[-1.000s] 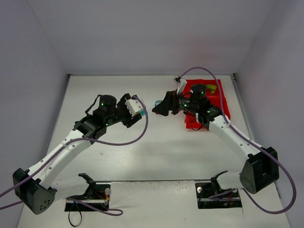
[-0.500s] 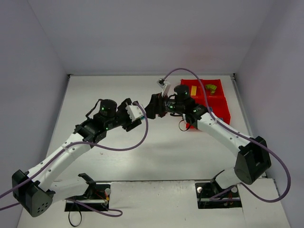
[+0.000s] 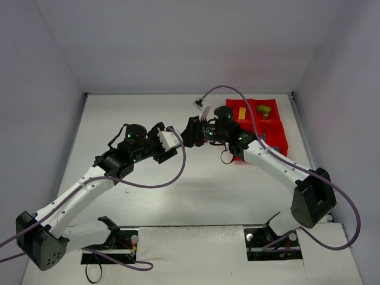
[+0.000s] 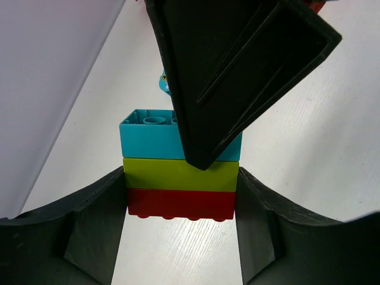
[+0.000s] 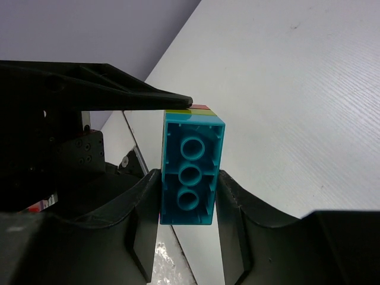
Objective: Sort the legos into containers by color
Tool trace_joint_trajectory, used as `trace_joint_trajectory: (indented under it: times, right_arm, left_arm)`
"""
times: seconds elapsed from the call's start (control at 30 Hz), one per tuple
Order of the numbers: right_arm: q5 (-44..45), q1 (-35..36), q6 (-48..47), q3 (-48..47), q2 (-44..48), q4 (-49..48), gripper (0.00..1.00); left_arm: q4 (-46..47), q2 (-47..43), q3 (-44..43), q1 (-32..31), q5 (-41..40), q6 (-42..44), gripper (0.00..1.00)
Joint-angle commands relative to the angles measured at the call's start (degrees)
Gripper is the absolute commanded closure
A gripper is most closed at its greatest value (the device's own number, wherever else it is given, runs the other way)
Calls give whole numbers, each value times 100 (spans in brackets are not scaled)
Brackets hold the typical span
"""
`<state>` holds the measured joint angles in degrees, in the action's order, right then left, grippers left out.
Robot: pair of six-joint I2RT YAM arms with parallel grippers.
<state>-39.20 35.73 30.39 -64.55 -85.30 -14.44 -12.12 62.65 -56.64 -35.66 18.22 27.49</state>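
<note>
A stack of three legos, teal (image 4: 148,139) on lime green (image 4: 178,175) on red (image 4: 178,203), hangs between both grippers above the table. My left gripper (image 4: 181,196) is shut on the red and green bricks from the sides. My right gripper (image 5: 189,196) is shut on the teal brick (image 5: 190,172), whose hollow underside faces its camera. In the top view the two grippers meet at mid-table, left (image 3: 177,142) and right (image 3: 189,133); the stack is hidden there. The red tray (image 3: 279,133) lies at the back right, with a yellow brick (image 3: 242,113) and a green brick (image 3: 264,110) in its far bins.
The right arm's forearm crosses over the tray's near bins but blue pieces show in them. Purple cables loop over both arms. A grey wall (image 4: 47,89) stands close on the left. A bit of teal (image 4: 164,83) shows on the table behind the right finger.
My right gripper has swung left from beside the tray to meet the left gripper. The left gripper has barely moved. Little has moved in the last half second.
</note>
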Motion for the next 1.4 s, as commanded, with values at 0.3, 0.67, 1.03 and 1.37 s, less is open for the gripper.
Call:
trace_joint_trajectory:
  times: [0.3,0.67,1.03,1.37]
  right_arm:
    - [-281,-1427,-261,338,1014,-77,100]
    - [2570,-3071,-1685,259,1182,1863,100]
    - [4789,-3950,-1492,224,-56,1927,92]
    - [4518,-4197,-1493,136,-611,1892,45]
  left_arm:
    - [245,335,-154,-20,77,11,100]
    - [298,292,-119,-20,15,-24,100]
    - [395,160,-49,-11,-55,-50,100]
    - [438,81,-22,-11,-11,-33,100]
